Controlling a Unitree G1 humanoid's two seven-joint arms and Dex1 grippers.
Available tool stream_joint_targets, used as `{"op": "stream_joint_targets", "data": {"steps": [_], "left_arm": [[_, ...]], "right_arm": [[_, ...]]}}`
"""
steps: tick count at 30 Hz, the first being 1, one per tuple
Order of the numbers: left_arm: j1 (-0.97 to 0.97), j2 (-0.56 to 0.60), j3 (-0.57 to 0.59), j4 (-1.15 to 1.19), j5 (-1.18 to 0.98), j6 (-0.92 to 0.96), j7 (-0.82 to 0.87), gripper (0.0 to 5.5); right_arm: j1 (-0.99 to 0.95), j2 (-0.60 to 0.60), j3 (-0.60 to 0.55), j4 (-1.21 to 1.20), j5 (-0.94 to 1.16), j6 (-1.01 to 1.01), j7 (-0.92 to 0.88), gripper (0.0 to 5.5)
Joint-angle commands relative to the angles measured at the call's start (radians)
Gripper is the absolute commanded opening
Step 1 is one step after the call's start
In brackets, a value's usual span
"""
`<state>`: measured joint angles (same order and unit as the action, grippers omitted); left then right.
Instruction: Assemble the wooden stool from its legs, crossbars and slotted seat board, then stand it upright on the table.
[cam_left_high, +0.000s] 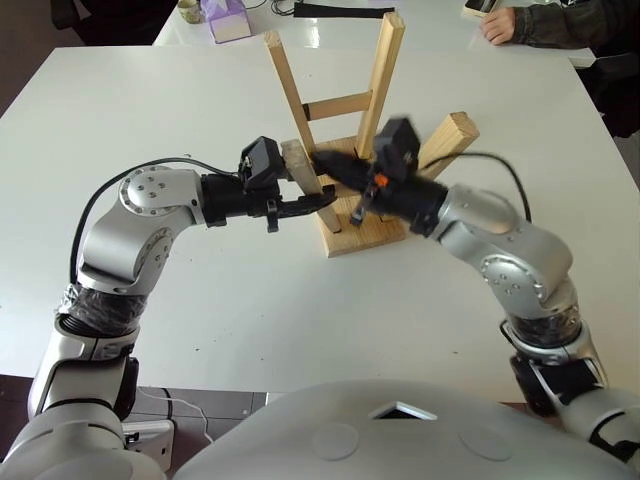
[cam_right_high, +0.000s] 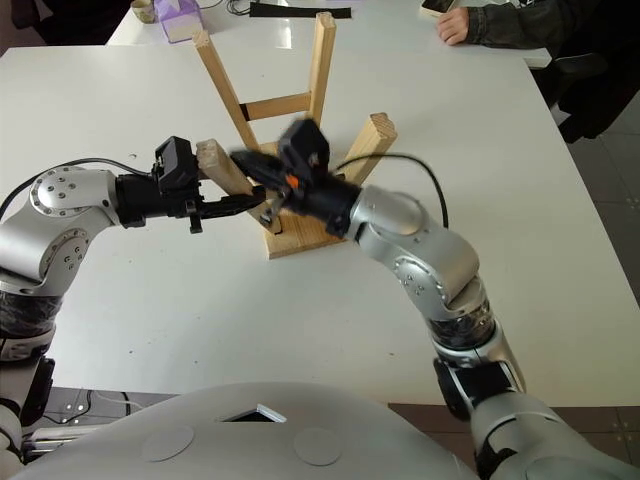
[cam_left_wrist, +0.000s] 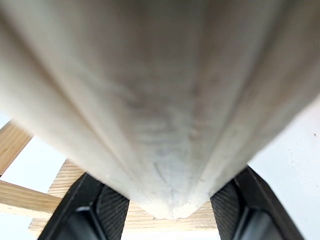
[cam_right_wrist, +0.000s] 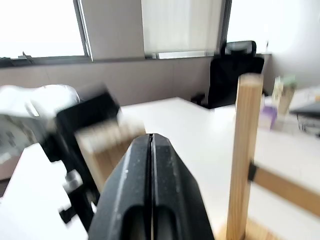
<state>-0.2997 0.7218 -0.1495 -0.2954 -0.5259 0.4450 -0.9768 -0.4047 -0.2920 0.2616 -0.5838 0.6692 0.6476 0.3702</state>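
Seat board (cam_left_high: 345, 240) lies flat on the worktop (cam_left_high: 200, 300), abt mid, a bit nearer the far edge. Two upright legs (cam_left_high: 383, 75) rise from the board's far side, tops splayed slightly apart, w/ a crossbar (cam_left_high: 338, 105) joining them partway up. A third leg (cam_left_high: 447, 140) leans out from the board twd the right edge, clearly tilted.

Left claw (cam_left_high: 312, 205) comes in from the left-edge side and is clamped on a fourth leg (cam_left_high: 298, 160) over the board's left part. That leg is tilted, top end twd the left edge, lower end down at the board; can't tell if it sits in a slot. In the left wrist view its wood runs btwn the two black pads (cam_left_wrist: 112, 210), both against its sides, w/ the board beyond.

Right claw (cam_left_high: 325, 163) comes in from the right-edge side, above the board, tip just beside the fourth leg's upper part; can't tell if touching. Its fingers (cam_right_wrist: 135, 165) are pressed flat together, closed on themselves.

Tissue box (cam_left_high: 225, 18) sits at the far edge, well apart from the stool parts.
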Motion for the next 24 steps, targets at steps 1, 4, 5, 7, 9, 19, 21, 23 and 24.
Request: {"op": "stream_joint_targets", "data": {"steps": [1,4,5,7,9,19,21,23,24], "left_arm": [[0.022,0.011,-0.036,0.042,0.066,0.032,0.006,2.05],[0.016,0.014,-0.038,0.045,0.065,0.035,0.002,2.05],[0.014,0.015,-0.039,0.045,0.064,0.037,0.000,2.05],[0.015,0.020,-0.040,0.044,0.061,0.041,-0.005,2.05],[0.015,0.027,-0.041,0.041,0.056,0.046,-0.015,2.05],[-0.014,0.027,-0.062,0.051,0.066,0.061,-0.027,2.05],[-0.011,0.030,-0.065,0.053,0.067,0.062,-0.027,2.05],[-0.005,0.034,-0.068,0.055,0.069,0.066,-0.026,2.05],[-0.003,0.034,-0.070,0.056,0.071,0.067,-0.024,2.05]], "right_arm": [[-0.003,0.036,-0.037,-0.021,0.015,-0.013,-0.003,0.02],[0.051,0.024,-0.007,0.021,-0.066,-0.059,0.002,0.02],[0.074,0.009,0.016,0.039,-0.113,-0.084,0.009,0.02],[0.130,-0.025,0.066,0.084,-0.191,-0.110,0.028,0.02],[0.178,-0.105,0.165,0.138,-0.315,-0.119,0.057,0.02],[0.181,-0.101,0.111,0.103,-0.296,-0.134,0.128,0.02],[0.115,-0.028,-0.039,0.060,-0.118,-0.106,0.101,0.02],[0.026,0.019,-0.201,0.025,0.092,-0.070,0.035,0.02],[-0.023,0.021,-0.277,0.021,0.176,-0.063,-0.005,0.02]]}}
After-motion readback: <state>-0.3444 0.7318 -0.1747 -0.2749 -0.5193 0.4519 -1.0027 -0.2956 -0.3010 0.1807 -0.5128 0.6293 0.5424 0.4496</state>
